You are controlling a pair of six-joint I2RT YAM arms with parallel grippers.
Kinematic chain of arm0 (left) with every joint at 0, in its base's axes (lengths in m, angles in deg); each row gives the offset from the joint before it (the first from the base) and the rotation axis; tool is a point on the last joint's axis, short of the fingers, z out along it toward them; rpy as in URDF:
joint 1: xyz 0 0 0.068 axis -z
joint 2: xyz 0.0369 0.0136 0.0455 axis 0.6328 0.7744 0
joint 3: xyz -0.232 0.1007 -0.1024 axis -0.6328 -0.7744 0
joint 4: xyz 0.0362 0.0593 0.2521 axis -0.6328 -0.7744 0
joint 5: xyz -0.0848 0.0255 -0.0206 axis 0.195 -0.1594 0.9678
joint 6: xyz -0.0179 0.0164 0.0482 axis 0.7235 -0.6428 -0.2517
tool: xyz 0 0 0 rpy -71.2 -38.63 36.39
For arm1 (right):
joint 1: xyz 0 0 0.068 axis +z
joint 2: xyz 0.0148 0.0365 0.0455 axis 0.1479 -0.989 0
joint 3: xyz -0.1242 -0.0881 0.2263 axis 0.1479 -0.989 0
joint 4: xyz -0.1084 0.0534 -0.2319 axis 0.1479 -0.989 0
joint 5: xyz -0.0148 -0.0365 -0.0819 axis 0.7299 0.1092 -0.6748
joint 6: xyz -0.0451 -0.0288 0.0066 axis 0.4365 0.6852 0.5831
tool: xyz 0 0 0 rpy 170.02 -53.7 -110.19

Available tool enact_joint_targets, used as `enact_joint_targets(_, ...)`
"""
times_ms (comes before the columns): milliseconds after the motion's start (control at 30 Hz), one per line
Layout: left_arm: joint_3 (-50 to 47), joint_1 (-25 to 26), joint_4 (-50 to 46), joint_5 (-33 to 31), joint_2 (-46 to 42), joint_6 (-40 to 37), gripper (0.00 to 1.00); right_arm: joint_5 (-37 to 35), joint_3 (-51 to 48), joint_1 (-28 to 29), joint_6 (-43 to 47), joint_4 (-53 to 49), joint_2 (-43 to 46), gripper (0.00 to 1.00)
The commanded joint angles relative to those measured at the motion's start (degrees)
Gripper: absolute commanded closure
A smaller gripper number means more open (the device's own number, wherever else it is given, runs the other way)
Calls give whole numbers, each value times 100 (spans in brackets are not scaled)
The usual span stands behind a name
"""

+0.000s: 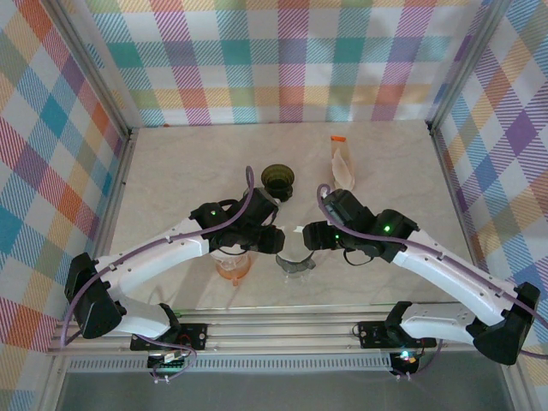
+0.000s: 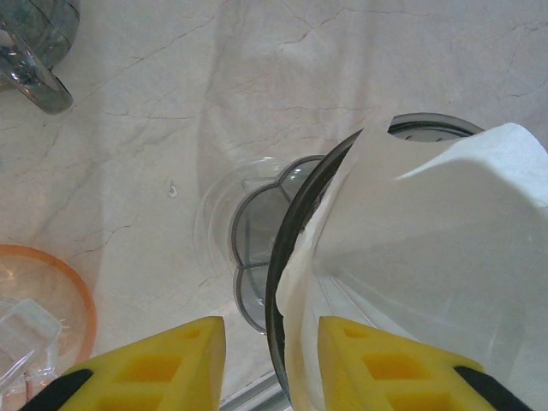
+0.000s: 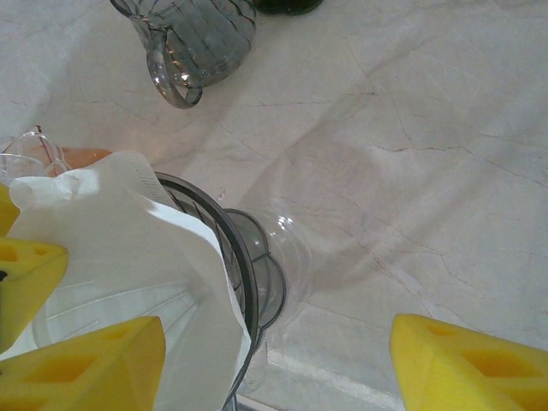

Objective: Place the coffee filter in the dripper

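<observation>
Coffee filter [image 2: 428, 248] is seated in dripper [image 2: 272, 282], edge between left gripper's [image 2: 272, 332] parted fingers, unpinched. Right gripper [image 3: 274, 336] is spread wide beside the dripper.

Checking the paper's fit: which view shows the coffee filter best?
Left wrist: the coffee filter is large, sitting in the dripper. Right wrist crops it at the frame edge; from the top, arms cover most.

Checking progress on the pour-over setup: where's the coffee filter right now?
In the left wrist view, the coffee filter sits inside the dark-rimmed dripper at lower right, across from the orange dripper at lower left.
</observation>
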State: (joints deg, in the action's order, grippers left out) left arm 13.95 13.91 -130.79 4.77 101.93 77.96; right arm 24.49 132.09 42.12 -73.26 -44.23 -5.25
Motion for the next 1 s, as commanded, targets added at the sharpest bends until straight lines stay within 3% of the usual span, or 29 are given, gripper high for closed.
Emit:
enact_joint_targets(0,-26,72,-20,93,-114,24,64,-143,-26,-27,47,56,77,30)
enact_joint_targets(367,99,71,-18,84,-333,61,53,-337,75,-27,47,-30,247,29)
enact_joint_targets(633,422,71,-36,-5,-764,36,37,-594,15,-20,-4,-173,599,29)
enact_joint_targets(833,408,71,35,-457,-1438,-16,22,-504,-603,-28,-90,144,1333,26)
enact_joint_targets(967,214,71,2,-1086,-2014,-35,15,-257,-1283,-27,-134,433,1918,24)
